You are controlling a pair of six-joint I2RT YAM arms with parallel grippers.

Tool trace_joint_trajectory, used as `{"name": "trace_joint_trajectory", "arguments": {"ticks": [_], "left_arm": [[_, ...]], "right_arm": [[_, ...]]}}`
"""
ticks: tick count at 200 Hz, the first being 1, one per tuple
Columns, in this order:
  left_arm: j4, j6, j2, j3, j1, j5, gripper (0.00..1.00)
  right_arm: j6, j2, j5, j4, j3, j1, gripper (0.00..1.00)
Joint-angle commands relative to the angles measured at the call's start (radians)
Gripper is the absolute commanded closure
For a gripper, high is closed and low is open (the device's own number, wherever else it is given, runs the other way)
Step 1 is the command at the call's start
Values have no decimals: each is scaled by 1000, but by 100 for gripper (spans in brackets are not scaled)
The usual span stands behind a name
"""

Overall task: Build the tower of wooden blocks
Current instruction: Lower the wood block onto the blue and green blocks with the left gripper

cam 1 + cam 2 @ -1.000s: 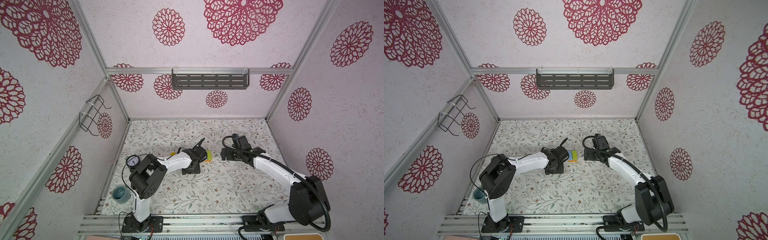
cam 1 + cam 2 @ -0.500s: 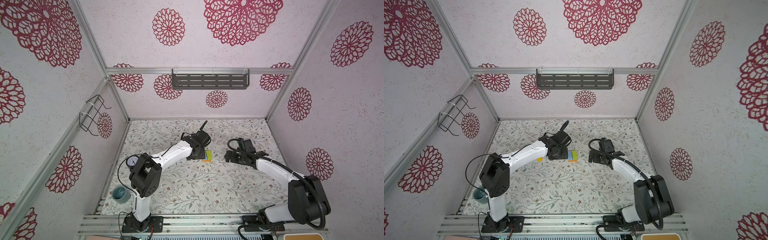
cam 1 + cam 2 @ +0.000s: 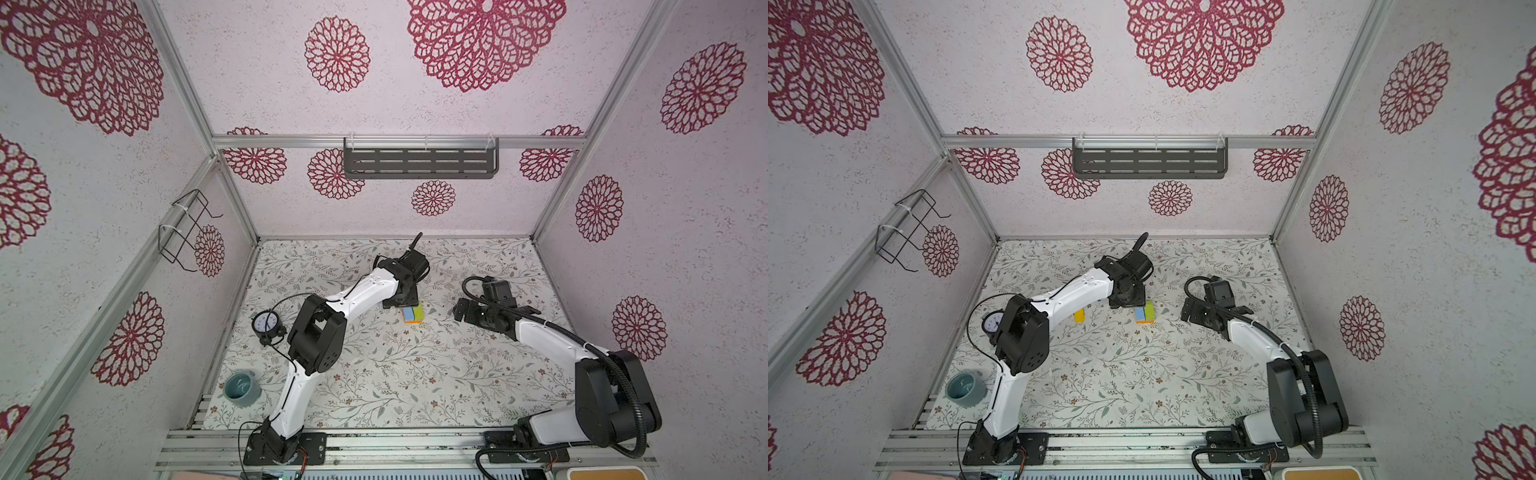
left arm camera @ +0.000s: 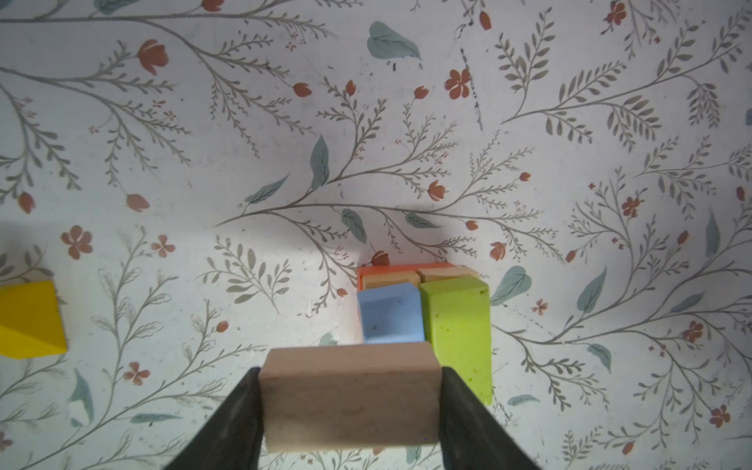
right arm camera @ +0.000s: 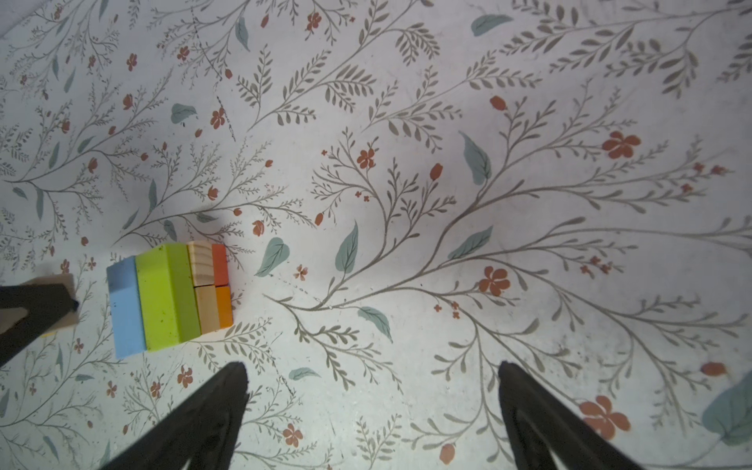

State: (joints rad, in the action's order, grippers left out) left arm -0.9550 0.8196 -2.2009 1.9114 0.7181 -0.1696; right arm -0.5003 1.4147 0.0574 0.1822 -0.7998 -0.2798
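Right now the tower (image 3: pixel 412 313) stands near the middle of the table (image 3: pixel 395 374), between the two arms in both top views. The right wrist view shows its layers. Two orange pieces (image 5: pixel 224 307) are lowest, with two tan blocks (image 5: pixel 206 309) over them. A light blue block (image 5: pixel 124 309) and a lime green block (image 5: pixel 162 297) sit on top, side by side and touching.

The left arm (image 3: pixel 357 295) reaches in from the blue block's side of the tower. The left jaws are clamped on a plain tan block (image 4: pixel 350 396), gripping it by two opposite faces. That block hangs just beside the tower, next to the blue block. In the left wrist view it covers the blue block's near edge, and I cannot tell whether the two touch.

The right arm (image 3: pixel 540 336) is on the green block's side of the tower. The right jaws are spread wide with nothing between them, over bare table near the tower but apart from it.

A yellow block (image 3: pixel 1079 315) lies on the table well apart from the tower, on the blue block's side and close under the left arm. Farther off on that side are a small clock (image 3: pixel 266 323) and, farther from the tower, a teal cup (image 3: pixel 242 387).
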Motion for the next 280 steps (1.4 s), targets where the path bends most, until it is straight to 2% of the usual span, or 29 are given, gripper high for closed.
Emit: {"name": "trace_joint_trajectory", "arguments": {"ticks": [1,104,280], "left_arm": [[-30,8,-28,48,1,13,44],[-71,53,-117,183,58,-3,44],[-82,84,-149,192,62,-27,39]], "right_arm": [[-27,-28,-1,-23,1,8,1],[-37,-24,-6,-23,9,15,1],[-33,-38,20,-29,21,19,1]]}}
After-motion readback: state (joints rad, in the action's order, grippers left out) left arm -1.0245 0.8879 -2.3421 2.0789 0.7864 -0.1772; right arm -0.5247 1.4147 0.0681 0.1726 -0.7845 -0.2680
